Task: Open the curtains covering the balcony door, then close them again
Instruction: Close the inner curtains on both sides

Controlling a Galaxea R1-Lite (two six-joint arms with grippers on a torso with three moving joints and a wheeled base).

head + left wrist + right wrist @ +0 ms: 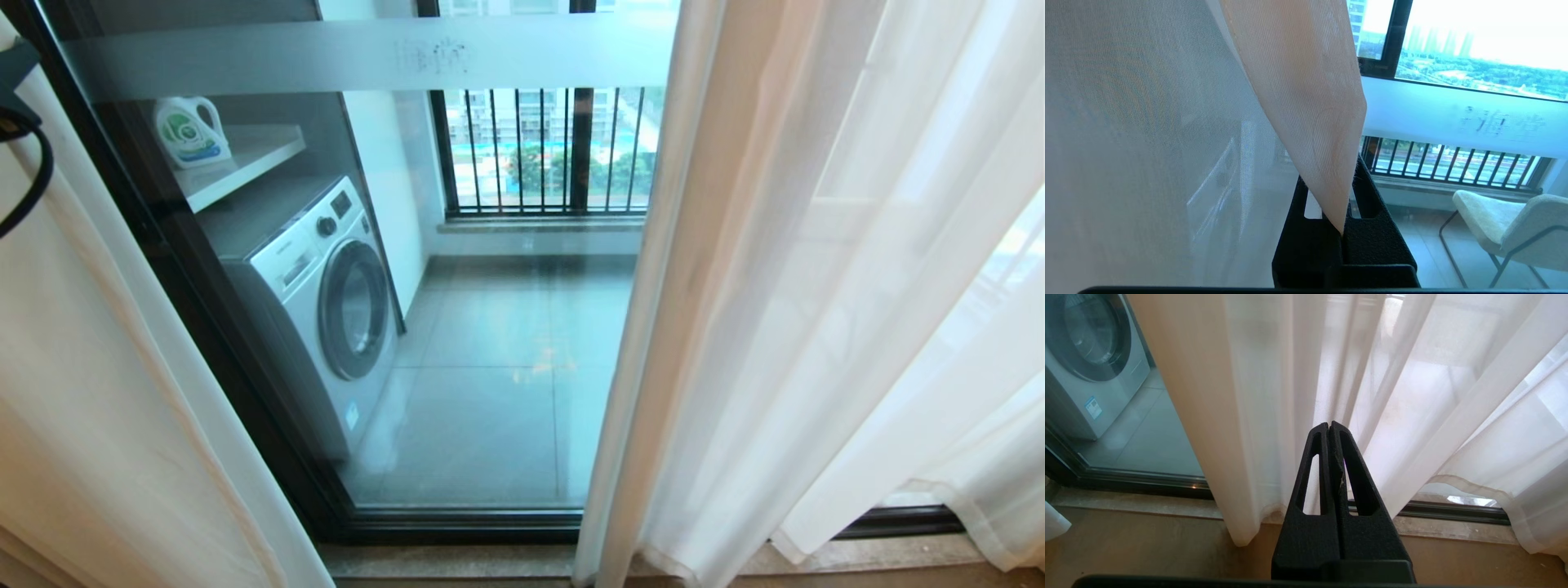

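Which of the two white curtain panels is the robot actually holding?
The left curtain panel: the left tool is shut on its edge. The right curtain panel hangs free, untouched by the shut right tool.

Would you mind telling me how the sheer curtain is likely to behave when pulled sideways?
Probably floppy: the sheer curtain folds where the left gripper pinches it. Likely light, being see-through. It may bunch rather than slide evenly, judging by its soft folds.
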